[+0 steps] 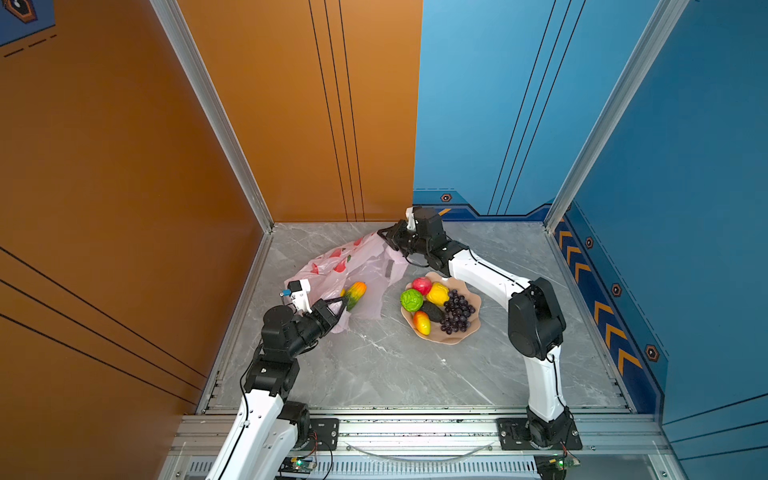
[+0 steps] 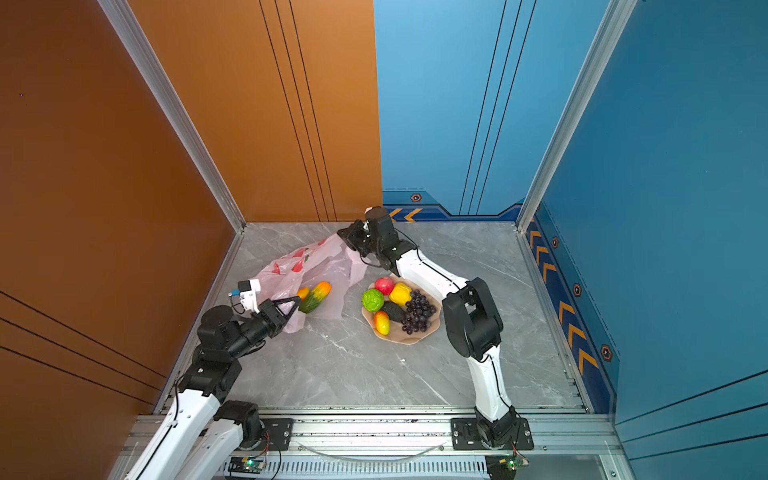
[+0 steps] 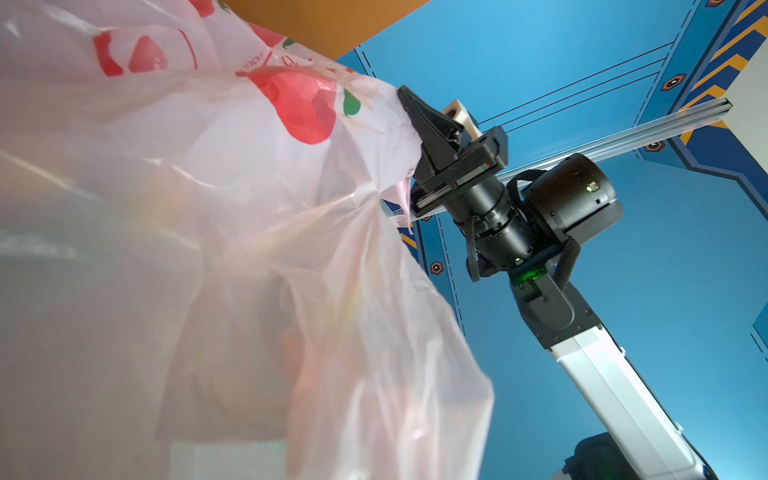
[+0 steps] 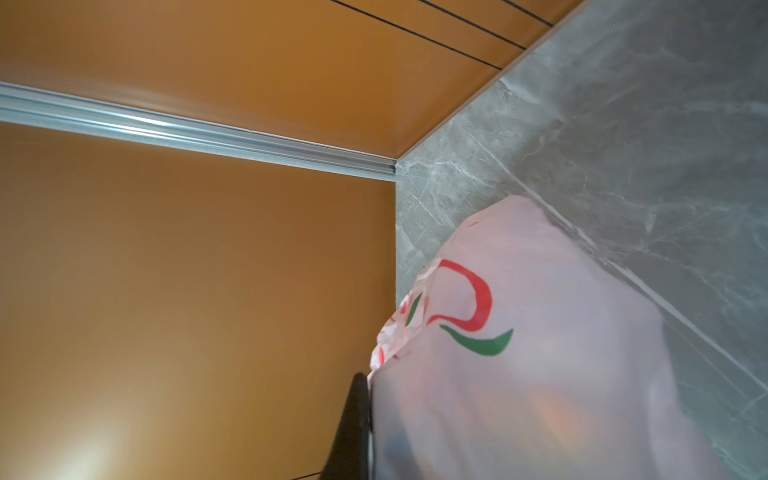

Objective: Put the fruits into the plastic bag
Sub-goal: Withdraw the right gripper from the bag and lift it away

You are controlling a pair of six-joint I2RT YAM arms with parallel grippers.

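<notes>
The plastic bag (image 1: 353,266) lies crumpled at the table's (image 1: 374,365) rear left with a cucumber-shaped fruit (image 1: 356,294) in its mouth, its far edge pinched by the right end effector (image 1: 384,237), its near edge by the left end effector (image 1: 343,304), and the other fruits (image 1: 437,294) heaped in the peach bowl (image 1: 453,340) nearby.
</notes>
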